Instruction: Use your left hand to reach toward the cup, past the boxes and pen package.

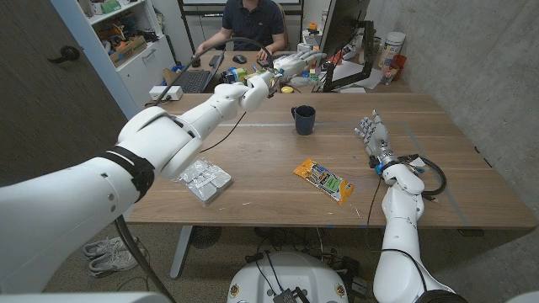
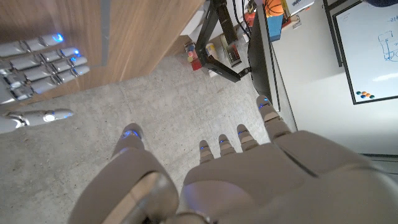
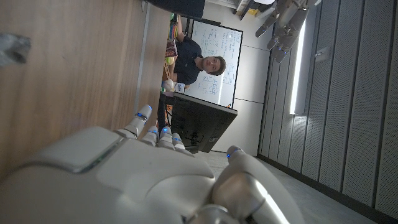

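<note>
The dark cup (image 1: 303,119) stands near the desk's (image 1: 253,147) far edge. I've got my left hand (image 1: 290,64) raised beyond that edge, fingers spread, empty. My right hand (image 1: 371,133) waits open toward the right edge.

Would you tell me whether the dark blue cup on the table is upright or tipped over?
Upright: the dark blue cup stands on its base, rim up, handle sideways.
</note>
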### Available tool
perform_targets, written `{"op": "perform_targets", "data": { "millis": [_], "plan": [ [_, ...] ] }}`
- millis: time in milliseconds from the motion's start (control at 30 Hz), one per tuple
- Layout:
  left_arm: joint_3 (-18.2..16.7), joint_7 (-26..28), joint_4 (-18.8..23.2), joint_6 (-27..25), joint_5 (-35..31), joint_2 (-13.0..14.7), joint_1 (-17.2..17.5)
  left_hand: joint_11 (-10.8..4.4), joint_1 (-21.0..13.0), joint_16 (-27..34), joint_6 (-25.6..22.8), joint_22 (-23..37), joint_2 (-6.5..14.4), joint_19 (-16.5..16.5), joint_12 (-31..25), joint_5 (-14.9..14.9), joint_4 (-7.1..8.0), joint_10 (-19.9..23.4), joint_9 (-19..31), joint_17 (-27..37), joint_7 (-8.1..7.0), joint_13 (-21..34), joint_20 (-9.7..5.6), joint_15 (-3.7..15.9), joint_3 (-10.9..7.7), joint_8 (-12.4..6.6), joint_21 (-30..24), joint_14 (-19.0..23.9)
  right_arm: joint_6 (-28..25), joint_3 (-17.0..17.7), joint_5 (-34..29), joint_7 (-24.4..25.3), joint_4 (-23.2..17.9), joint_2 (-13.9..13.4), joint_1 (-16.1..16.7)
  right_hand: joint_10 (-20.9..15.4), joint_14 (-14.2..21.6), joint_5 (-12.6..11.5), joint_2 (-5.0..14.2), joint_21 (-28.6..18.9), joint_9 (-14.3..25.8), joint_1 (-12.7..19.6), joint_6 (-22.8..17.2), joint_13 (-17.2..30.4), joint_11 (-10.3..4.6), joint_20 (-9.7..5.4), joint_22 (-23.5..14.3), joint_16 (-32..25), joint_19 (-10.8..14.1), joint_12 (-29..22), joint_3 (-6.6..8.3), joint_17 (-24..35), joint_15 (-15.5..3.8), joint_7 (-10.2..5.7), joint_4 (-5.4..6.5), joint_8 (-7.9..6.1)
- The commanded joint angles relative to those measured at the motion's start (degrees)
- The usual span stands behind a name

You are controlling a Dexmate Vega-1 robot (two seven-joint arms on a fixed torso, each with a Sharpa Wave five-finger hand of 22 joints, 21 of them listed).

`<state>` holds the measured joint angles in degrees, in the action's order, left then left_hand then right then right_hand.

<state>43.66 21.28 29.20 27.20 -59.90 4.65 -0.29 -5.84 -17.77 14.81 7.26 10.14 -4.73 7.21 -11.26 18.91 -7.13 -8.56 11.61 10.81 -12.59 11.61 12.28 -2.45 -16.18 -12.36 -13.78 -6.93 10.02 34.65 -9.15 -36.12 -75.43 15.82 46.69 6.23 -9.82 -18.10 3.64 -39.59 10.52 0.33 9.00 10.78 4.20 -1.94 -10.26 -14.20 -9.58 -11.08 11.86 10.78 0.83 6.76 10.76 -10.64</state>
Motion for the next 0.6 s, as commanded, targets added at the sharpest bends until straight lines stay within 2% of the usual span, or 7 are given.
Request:
{"op": "perform_targets", "data": {
  "millis": [33,467,600],
  "plan": [
    [4.91,-5.90,-9.20,-0.48,-0.61,-4.61,-3.60,0.08,-0.72,-0.17,-0.17,0.15,-0.02,-0.21,0.17,0.38,-0.35,-0.58,0.16,0.23,-0.13,0.17,0.12,0.00,-0.07,-0.37,0.16,-0.78,0.31,0.09,-0.31,0.61,0.33,0.55,-0.19,-0.36,-1.79,-0.52,5.78,0.38,0.24,-0.26,-0.37,0.24,0.09,0.35,-0.28,-0.24,-1.00,-0.21,-0.18,0.08,0.31,0.06,-0.05,-0.62],
    [12.46,-12.49,-9.35,-4.57,3.90,-4.90,-3.93,0.33,-1.57,-0.05,0.37,0.19,-0.17,0.29,-0.05,0.66,-0.78,-0.37,0.17,0.26,-0.13,0.26,-0.04,0.00,-0.09,-0.19,0.36,-0.20,1.60,-0.11,-0.31,0.89,1.22,0.70,-0.36,-0.58,-1.52,-0.64,5.77,0.69,0.24,-0.20,-0.56,0.23,0.07,0.47,-0.26,-0.17,-0.84,-0.17,-0.49,0.03,0.34,-0.02,-0.10,-0.55],
    [14.65,-13.53,-9.29,-5.41,5.63,-4.74,-4.11,0.13,-2.73,0.24,0.48,0.23,-0.09,1.73,-0.67,1.00,-1.19,1.04,0.29,0.27,-0.13,0.36,-0.09,0.58,-0.26,-0.27,0.30,0.96,1.55,-0.15,-0.29,0.98,1.16,0.80,-0.37,-0.56,-1.54,-0.66,5.76,0.74,0.23,-0.19,-0.56,0.23,0.01,0.53,-0.25,-0.14,-0.83,-0.14,-0.53,0.02,0.38,-0.05,-0.10,-0.53]
  ]
}}
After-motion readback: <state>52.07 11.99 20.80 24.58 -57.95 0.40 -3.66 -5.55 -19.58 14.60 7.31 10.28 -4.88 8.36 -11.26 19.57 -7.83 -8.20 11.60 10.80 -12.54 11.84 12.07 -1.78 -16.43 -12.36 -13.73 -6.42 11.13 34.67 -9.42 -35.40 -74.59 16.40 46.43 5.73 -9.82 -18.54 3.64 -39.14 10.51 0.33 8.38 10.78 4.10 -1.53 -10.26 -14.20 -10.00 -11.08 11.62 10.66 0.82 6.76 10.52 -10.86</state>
